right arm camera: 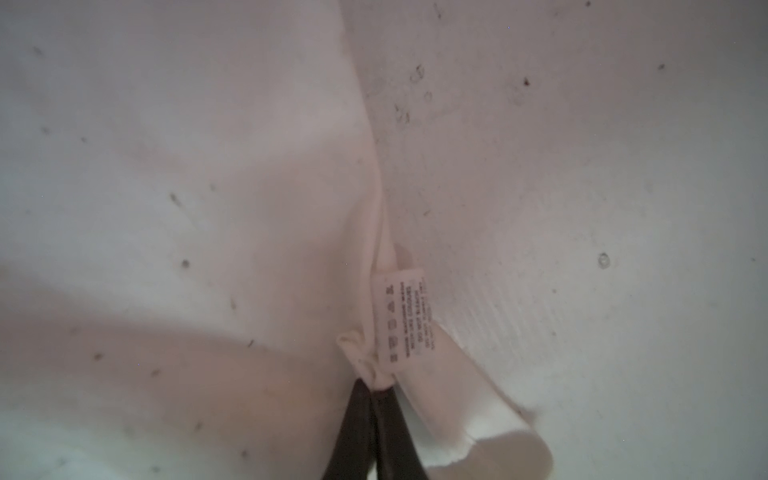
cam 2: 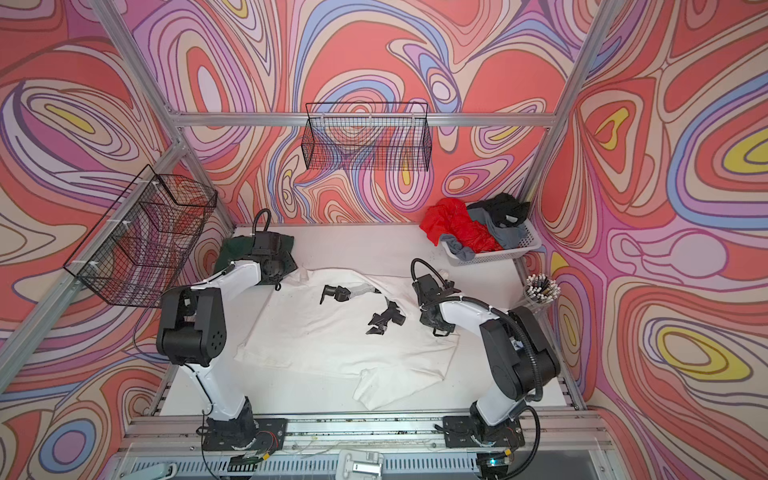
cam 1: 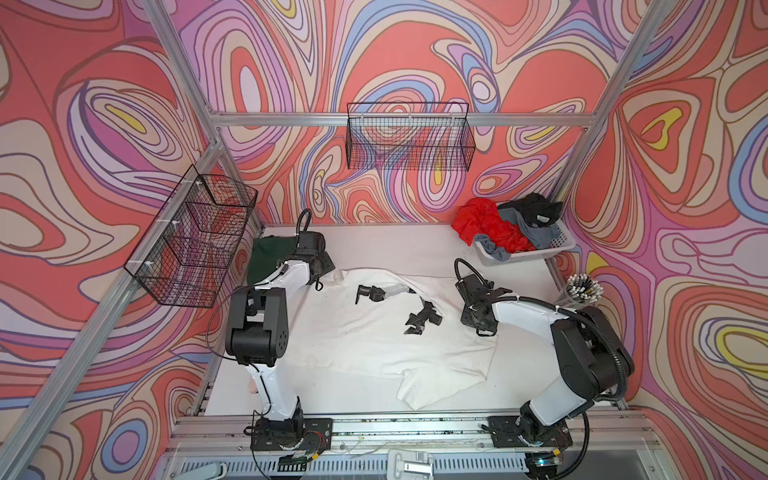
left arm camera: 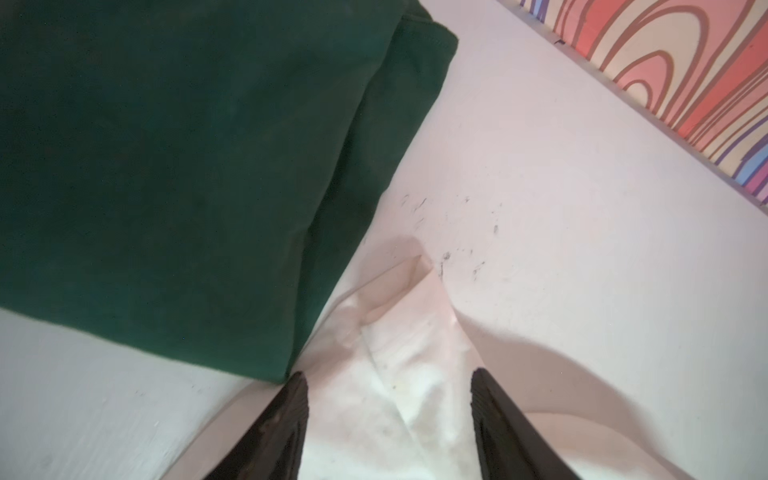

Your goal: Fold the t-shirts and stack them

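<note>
On table [cam 1: 374, 247]: R hand [right arm camera: 375, 390] pinches white tee [cam 1: 365, 336] (L hand [left arm camera: 388, 376] spread).

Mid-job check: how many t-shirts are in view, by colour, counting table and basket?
white t-shirt: 1, spread on the table
dark green t-shirt: 1, folded at the far left
red t-shirt: 1, in the basket
grey t-shirt: at least 1, in the basket
black t-shirt: 1, in the basket
Total: 5 at least; the heap may hide more.

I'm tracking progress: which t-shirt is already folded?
The dark green t-shirt, folded flat at the back left. The white t-shirt lies spread open; the red t-shirt and its neighbours sit crumpled in the basket.
</note>
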